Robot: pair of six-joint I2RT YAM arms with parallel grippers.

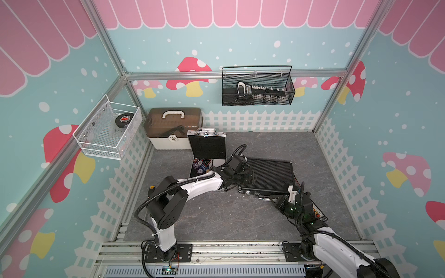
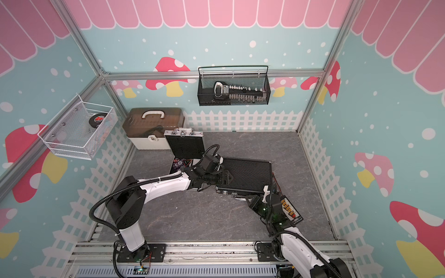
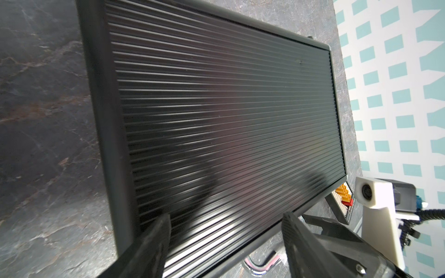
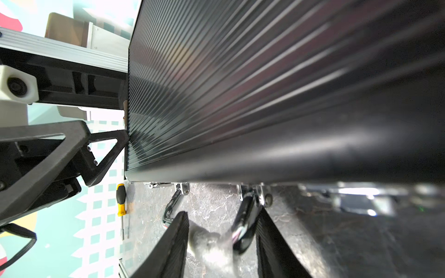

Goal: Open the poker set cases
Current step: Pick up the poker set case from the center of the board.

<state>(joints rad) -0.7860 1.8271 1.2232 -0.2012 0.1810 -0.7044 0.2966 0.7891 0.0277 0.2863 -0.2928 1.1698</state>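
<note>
The silver case stands open at the back left, its black-lined lid (image 1: 207, 144) (image 2: 185, 145) upright and chips showing in its base (image 1: 201, 166). To its right the larger black case (image 1: 271, 174) (image 2: 248, 173) lies flat, its ribbed lid (image 3: 216, 108) (image 4: 265, 84) down. My left gripper (image 1: 250, 178) (image 2: 226, 178) (image 3: 226, 240) hovers open over the lid's left end, holding nothing. My right gripper (image 1: 272, 199) (image 2: 250, 199) (image 4: 221, 245) is at the case's front edge, open. One end of the chrome handle (image 4: 245, 216) (image 3: 260, 264) lies between its fingers, against one pad.
A beige box with a brown lid (image 1: 173, 127) sits behind the silver case. On the left wall hangs a white wire basket (image 1: 101, 144), on the back wall a black mesh basket (image 1: 257, 96). A connector board (image 1: 317, 213) lies under my right arm. A yellow screwdriver (image 4: 121, 199) lies by the fence.
</note>
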